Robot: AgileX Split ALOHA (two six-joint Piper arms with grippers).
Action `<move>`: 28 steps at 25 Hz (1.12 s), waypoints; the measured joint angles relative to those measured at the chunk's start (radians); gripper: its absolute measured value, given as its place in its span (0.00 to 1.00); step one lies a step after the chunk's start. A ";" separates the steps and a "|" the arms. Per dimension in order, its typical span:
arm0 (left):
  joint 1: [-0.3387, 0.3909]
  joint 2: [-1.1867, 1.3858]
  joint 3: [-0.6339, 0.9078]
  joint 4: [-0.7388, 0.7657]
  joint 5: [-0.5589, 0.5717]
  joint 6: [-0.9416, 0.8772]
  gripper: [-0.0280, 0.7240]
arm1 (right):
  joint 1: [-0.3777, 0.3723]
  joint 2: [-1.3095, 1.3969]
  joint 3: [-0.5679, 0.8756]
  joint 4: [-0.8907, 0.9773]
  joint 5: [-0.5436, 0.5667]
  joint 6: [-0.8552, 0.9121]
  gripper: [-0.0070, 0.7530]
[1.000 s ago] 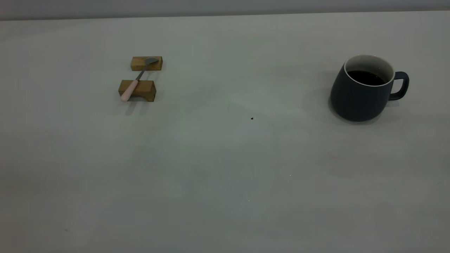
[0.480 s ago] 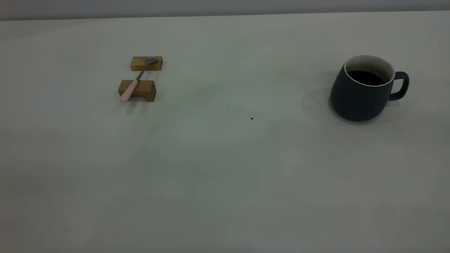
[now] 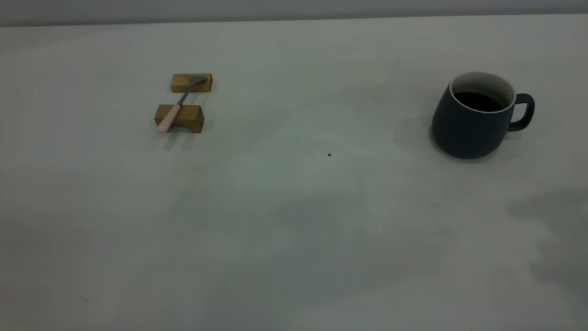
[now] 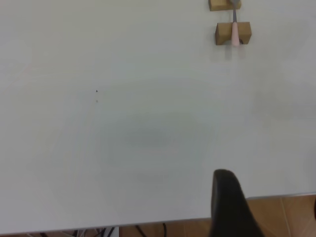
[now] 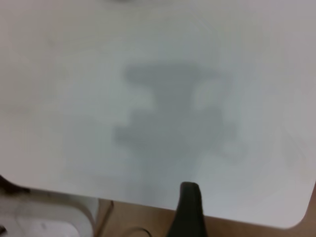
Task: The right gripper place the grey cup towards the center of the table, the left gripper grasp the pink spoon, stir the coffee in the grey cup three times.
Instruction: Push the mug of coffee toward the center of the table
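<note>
The bench (image 3: 294,207) carried two tan wooden blocks (image 3: 179,118) at its left, with the pink spoon (image 3: 174,111) lying across both. The grey cup (image 3: 473,120) stood upright at the right, well apart, holding the coffee (image 3: 477,101). A small dark speck (image 3: 329,155) lay between them. Nothing blocked either item. My left gripper (image 4: 232,207) and my right gripper (image 5: 190,207) hung over the bench edge, touching nothing; one dark finger of each showed, and both were open.
</note>
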 joint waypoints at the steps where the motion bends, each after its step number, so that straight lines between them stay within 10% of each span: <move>1: 0.000 0.000 0.000 0.000 0.000 0.000 0.68 | 0.000 0.060 -0.026 0.008 -0.011 -0.045 0.94; 28: 0.000 0.000 0.000 0.000 0.000 0.000 0.68 | 0.019 0.936 -0.496 -0.218 -0.329 -0.658 0.89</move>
